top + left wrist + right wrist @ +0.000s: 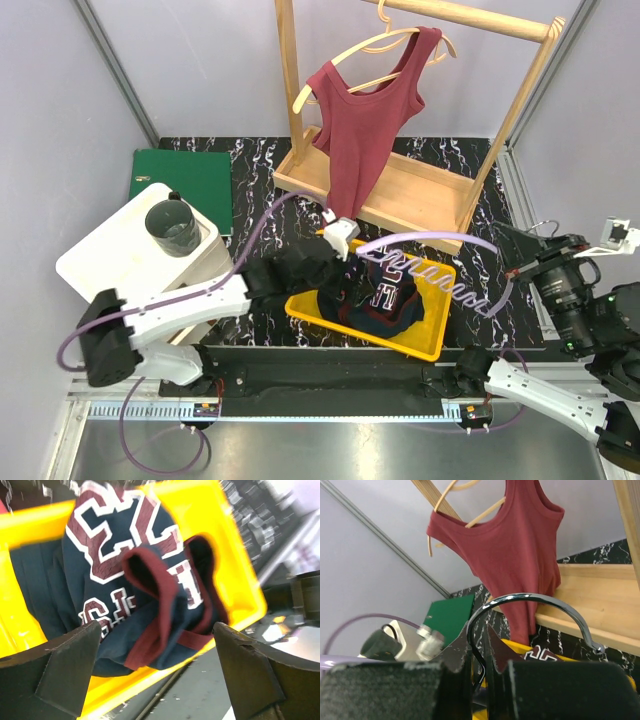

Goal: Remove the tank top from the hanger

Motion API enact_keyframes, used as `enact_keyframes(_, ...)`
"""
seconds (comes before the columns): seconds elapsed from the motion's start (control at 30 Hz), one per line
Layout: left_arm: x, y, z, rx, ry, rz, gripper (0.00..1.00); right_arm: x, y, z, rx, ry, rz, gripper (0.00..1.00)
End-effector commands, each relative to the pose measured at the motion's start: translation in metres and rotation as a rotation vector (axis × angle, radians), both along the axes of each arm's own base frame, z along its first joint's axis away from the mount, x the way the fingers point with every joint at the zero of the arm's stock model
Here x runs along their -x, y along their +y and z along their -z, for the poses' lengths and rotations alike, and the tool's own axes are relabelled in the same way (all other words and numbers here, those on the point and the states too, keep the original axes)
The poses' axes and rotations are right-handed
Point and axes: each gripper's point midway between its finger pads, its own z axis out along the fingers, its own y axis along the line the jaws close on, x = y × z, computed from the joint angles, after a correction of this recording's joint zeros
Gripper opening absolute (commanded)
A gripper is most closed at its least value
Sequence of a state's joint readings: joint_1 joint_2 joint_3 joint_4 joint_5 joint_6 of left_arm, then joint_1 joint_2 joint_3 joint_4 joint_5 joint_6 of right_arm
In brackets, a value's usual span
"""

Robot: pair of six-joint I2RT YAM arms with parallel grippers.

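Note:
A navy tank top [380, 295] with maroon trim and white lettering lies bunched in a yellow bin [425, 340]. My left gripper [335, 280] hangs open just above it. In the left wrist view the navy top [130, 580] fills the bin [235, 555] between my spread left gripper [157, 680]. My right gripper [515, 272] is shut on the metal hook [535, 600] of a bare purple hanger [420, 238] held over the bin. My right gripper [490, 645] pinches the hook's stem. A red tank top [365, 120] hangs on a wooden hanger [370, 45] on the rack.
A wooden clothes rack [400, 190] stands at the back, also seen in the right wrist view [590, 595]. A green board [190, 180] lies at the back left. A white stand [110, 255] at the left carries a dark cup [172, 225].

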State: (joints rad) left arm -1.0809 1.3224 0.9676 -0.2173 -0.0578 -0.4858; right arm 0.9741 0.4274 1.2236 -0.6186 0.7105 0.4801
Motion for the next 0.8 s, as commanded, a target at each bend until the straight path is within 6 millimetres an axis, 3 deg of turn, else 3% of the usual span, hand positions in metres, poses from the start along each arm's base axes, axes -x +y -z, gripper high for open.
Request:
enact_keyframes(0.0, 0.007, 0.002, -0.065, 0.145, -0.083, 0.042, 0.99, 0.004, 0.008, 0.010, 0.021, 0.026, -0.048, 0.00)
enact_keyframes(0.07, 0.015, 0.010, -0.078, 0.182, -0.087, 0.051, 0.99, 0.009, 0.010, 0.014, 0.057, 0.011, -0.088, 0.00)
enact_keyframes(0.2, 0.026, 0.035, -0.083, 0.212, -0.077, 0.022, 0.95, 0.019, 0.010, 0.022, 0.091, 0.001, -0.142, 0.00)
enact_keyframes(0.3, 0.036, 0.052, -0.114, 0.279, -0.132, 0.042, 0.93, 0.027, 0.009, 0.029, 0.124, 0.024, -0.182, 0.00)
enact_keyframes(0.37, 0.044, 0.060, -0.142, 0.338, -0.167, 0.080, 0.96, 0.033, 0.017, 0.040, 0.171, 0.050, -0.237, 0.00)
enact_keyframes(0.4, 0.048, 0.062, -0.165, 0.377, -0.199, 0.108, 0.97, 0.035, 0.020, 0.043, 0.185, 0.057, -0.258, 0.00)
enact_keyframes(0.47, 0.062, 0.061, -0.191, 0.431, -0.209, 0.197, 0.99, 0.039, 0.035, 0.053, 0.243, 0.073, -0.332, 0.00)
enact_keyframes(0.5, 0.068, 0.063, -0.213, 0.471, -0.229, 0.225, 0.99, 0.039, 0.043, 0.059, 0.272, 0.081, -0.360, 0.00)
enact_keyframes(0.6, 0.090, 0.065, -0.241, 0.541, -0.211, 0.331, 0.99, 0.039, 0.080, 0.074, 0.395, 0.112, -0.500, 0.00)
enact_keyframes(0.63, 0.101, 0.067, -0.248, 0.563, -0.207, 0.379, 0.99, 0.045, 0.095, 0.077, 0.426, 0.115, -0.583, 0.00)
enact_keyframes(0.7, 0.111, 0.070, -0.252, 0.583, -0.198, 0.423, 0.99, 0.038, 0.122, 0.091, 0.524, 0.152, -0.661, 0.00)
enact_keyframes(0.77, 0.128, 0.074, -0.248, 0.577, -0.168, 0.502, 0.99, 0.034, 0.145, 0.102, 0.593, 0.171, -0.735, 0.00)
